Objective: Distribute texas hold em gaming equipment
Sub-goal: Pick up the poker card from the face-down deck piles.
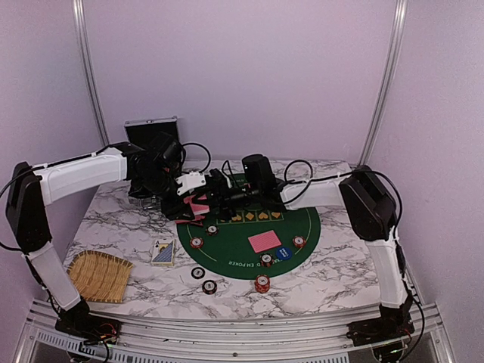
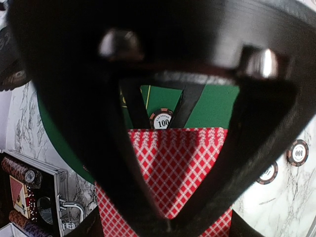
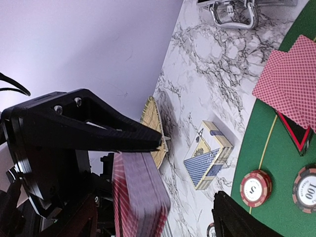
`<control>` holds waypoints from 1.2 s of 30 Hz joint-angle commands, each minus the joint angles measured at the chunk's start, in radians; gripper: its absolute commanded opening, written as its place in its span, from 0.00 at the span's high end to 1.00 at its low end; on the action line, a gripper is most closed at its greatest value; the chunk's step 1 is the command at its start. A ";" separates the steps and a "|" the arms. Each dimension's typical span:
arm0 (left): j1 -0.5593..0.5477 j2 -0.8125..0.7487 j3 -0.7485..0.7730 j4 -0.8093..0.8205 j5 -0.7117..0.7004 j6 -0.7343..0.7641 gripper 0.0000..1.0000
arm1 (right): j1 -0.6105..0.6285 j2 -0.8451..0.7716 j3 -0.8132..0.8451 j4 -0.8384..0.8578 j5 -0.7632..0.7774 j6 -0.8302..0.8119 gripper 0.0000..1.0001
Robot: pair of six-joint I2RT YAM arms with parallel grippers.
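At ten o'clock on the green felt [image 1: 242, 253] the left fingers [image 2: 98, 173] clamp the red-backed deck [image 2: 168, 173], holding it out, I'd say, so the right fingers [image 3: 237, 217], spread wide beside it, can draw off a card.

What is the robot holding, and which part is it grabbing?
The left gripper holds the stack of red-backed cards by the end nearest its wrist; the far end sticks out free. The right gripper is open, holding nothing.

A marble table [image 1: 333, 280] stands between lilac walls [image 1: 242, 68].
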 commanded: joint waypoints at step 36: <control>-0.008 -0.005 0.002 -0.008 0.006 0.005 1.00 | -0.053 -0.022 0.013 -0.200 0.016 -0.164 0.57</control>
